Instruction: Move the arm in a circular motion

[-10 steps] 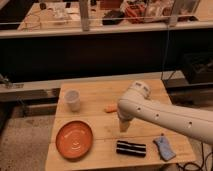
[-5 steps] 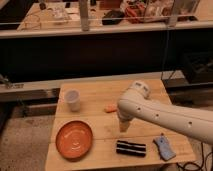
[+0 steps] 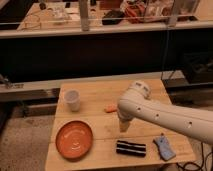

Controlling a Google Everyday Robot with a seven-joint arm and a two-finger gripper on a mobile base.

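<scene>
Five loose items sit on the light wooden worktop:
- white paper cup, near the far-left corner
- round orange plate, by the near-left corner
- small orange piece, about mid-table
- black rectangular block, at the near edge
- crumpled blue cloth-like object, toward the near-right corner

The large smooth white robot arm comes in over the right edge. Its bulbous joint is above the centre-right of the worktop, and the narrow end points straight down.

The gripper is that pale tip. It hangs over the middle of the worktop, between the orange piece and the black block. Open or shut, holding anything or not: cannot tell. Whether it touches the wood also can't be told.

Change over the last second: none visible. Joint, tip and all five items line up with both prior frames.

Read on the task: the circular sweep is either not yet under way or sitting at a slow point in the loop. The arm looks free to start. The main risk is a low circle clipping the orange piece or the block, so lift first.
</scene>
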